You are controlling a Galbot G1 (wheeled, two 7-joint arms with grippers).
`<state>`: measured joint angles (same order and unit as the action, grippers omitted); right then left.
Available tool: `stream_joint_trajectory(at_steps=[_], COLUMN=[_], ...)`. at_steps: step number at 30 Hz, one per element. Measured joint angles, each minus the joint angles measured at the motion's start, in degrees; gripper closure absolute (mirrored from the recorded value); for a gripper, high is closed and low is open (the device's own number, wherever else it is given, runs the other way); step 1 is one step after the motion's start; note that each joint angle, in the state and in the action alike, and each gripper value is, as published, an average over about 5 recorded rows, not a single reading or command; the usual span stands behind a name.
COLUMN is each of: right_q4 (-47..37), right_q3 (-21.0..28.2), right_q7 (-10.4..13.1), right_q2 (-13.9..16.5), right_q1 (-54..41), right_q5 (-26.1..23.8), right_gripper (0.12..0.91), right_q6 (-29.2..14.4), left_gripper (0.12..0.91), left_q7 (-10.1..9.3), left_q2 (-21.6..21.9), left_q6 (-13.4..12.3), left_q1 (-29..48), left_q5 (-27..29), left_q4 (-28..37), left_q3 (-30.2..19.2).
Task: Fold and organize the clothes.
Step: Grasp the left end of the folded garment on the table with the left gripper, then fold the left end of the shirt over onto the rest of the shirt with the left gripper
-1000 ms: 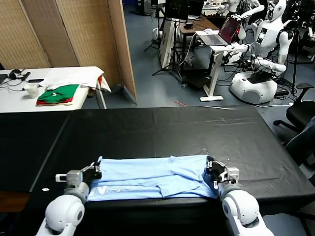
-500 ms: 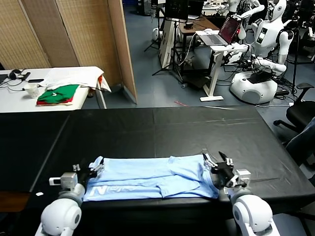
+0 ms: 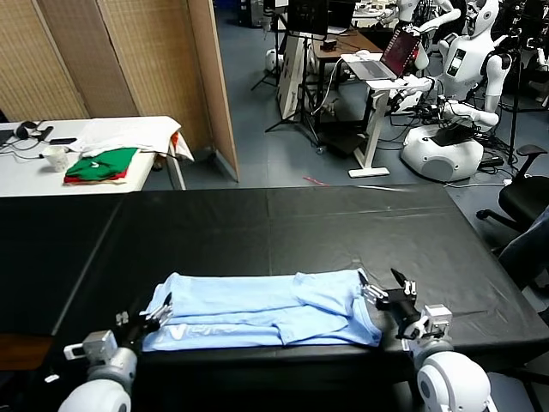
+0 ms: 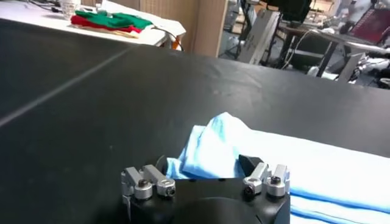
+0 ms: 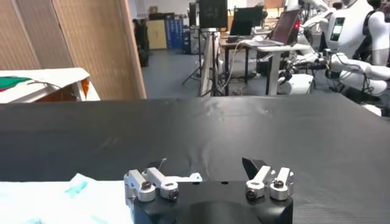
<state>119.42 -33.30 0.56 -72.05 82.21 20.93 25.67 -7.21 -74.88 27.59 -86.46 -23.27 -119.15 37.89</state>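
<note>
On the white side table beyond the black tabletop's far left corner lie green and red folded garments beside a white cloth.

At the near edge of the tabletop, toward its left, the left pincer sits with its jaws spread wide and nothing between them. Its tips lie just at the left end of the light-blue T-shirt. In the left wrist view the pincer shows both fingers parted, with a rumpled corner of the shirt lying on the tabletop just ahead of them; the fabric rests free, not pinched.

The T-shirt is folded into a long flat band running along the near edge, roughly centred across the tabletop's width. Faint white lettering shows near its left end, and a folded sleeve overlaps toward the right end.

At the shirt's right end the right pincer is also wide open and empty, its fingers just beside the cloth. From the right wrist view, the pincer holds nothing, bare tabletop ahead of it, with the shirt's edge lying off to one side.

Beyond the far right corner stand desks and white robots.
</note>
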Motion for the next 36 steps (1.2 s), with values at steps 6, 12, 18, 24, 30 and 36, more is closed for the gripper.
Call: stream_joint_trajectory(at_steps=[6, 12, 18, 24, 30, 36], right_q4=[-0.09, -0.61, -0.96, -1.10, -1.08, -0.78], right_q3=[0.32, 0.73, 0.74, 0.95, 1.00, 1.01], right_q7=[-0.18, -0.37, -0.53, -0.83, -0.99, -1.14], right_q2=[0.37, 0.15, 0.20, 0.21, 0.34, 0.14], right_q1=[-0.39, -0.79, -1.32, -1.73, -1.89, -1.67], right_q5=[0.24, 0.24, 0.24, 0.24, 0.25, 0.20], right_gripper=[0.118, 0.118, 0.118, 0.118, 0.118, 0.118], right_q6=[-0.03, -0.11, -0.13, -0.18, -0.18, -0.20], left_gripper=[0.123, 0.123, 0.123, 0.131, 0.301, 0.644], left_q7=[1.05, 1.08, 1.64, 2.49, 2.76, 3.27], left_q2=[-2.86, -3.96, -5.35, -6.41, -6.44, -6.39], left_q6=[-1.72, -1.95, -2.21, -2.91, -2.91, -1.98], left_q1=[-2.66, -3.36, -4.24, -4.86, -4.51, -4.71], left_q5=[0.03, -0.39, -0.16, 0.06, -2.55, -5.80], left_q4=[-0.01, 0.67, 0.63, 1.11, 1.94, 1.89], left_q3=[2.29, 3.46, 3.25, 2.50, 2.51, 2.65])
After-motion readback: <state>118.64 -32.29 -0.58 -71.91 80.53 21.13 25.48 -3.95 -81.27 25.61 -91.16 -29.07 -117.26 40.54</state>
